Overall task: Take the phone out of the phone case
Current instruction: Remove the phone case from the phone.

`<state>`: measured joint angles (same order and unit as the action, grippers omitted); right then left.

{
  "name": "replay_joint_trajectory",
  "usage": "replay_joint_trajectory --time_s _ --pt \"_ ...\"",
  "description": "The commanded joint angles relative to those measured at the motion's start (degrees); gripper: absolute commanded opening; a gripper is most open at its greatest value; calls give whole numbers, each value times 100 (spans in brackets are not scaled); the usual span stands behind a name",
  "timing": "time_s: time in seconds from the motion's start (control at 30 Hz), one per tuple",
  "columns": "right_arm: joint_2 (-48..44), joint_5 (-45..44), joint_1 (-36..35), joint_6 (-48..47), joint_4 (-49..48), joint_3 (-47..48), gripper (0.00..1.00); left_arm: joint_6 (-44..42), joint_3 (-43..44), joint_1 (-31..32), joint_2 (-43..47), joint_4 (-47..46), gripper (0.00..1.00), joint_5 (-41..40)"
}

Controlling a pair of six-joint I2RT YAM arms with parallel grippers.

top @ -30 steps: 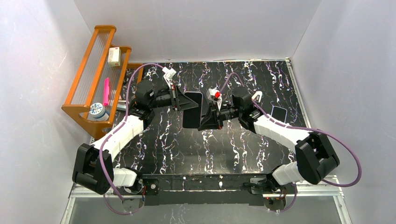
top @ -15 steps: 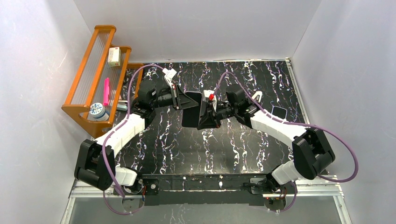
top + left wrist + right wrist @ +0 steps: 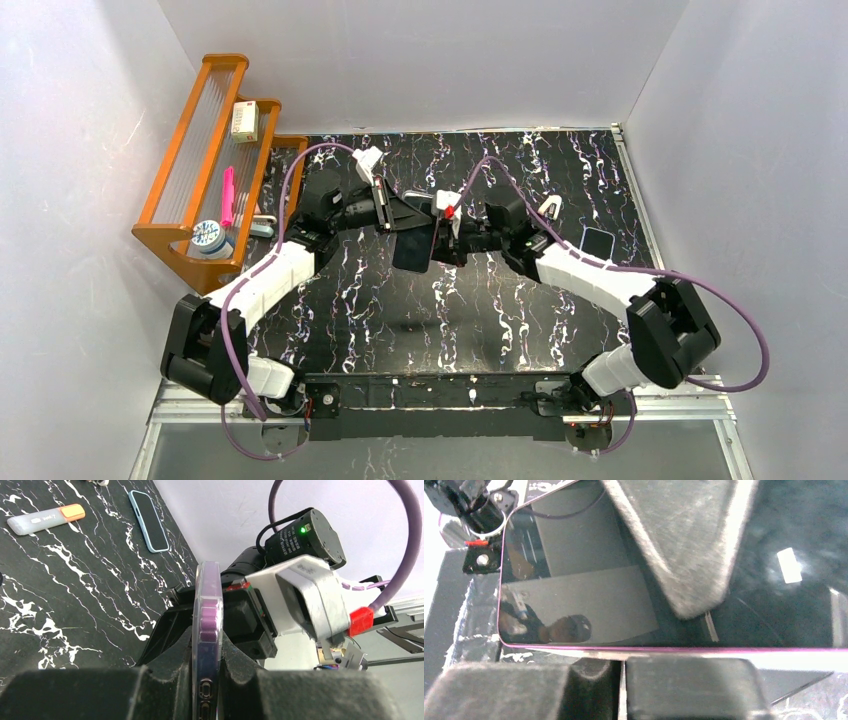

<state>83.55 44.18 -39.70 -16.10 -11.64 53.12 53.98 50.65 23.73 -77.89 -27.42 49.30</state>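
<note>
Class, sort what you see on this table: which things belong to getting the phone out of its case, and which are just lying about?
In the job:
phone
phone case
left gripper
right gripper

Lying about:
second phone
white stick with orange cap
wooden rack
pink pen
small box
round tub

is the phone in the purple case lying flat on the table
No, the left tool clamps the cased phone screen-up in the air, clear of the marble table.
</note>
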Motion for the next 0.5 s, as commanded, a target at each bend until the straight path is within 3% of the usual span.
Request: replay_joint_trajectory --time_s 0.0,0.07,0.23,0.47 --pt "-598 -397 172 1117 -1612 -473 17 88 69 132 289 -109 0 30" --pt "-823 -535 255 1526 -1836 -792 29 171 0 88 365 -219 0 -107" --pt "-1357 -770 261 2630 -2126 -1291 50 539 -271 45 540 -722 0 -519" --pt "-1691 -761 261 3892 -2951 -2010 53 1188 -671 36 701 -1387 0 -973"
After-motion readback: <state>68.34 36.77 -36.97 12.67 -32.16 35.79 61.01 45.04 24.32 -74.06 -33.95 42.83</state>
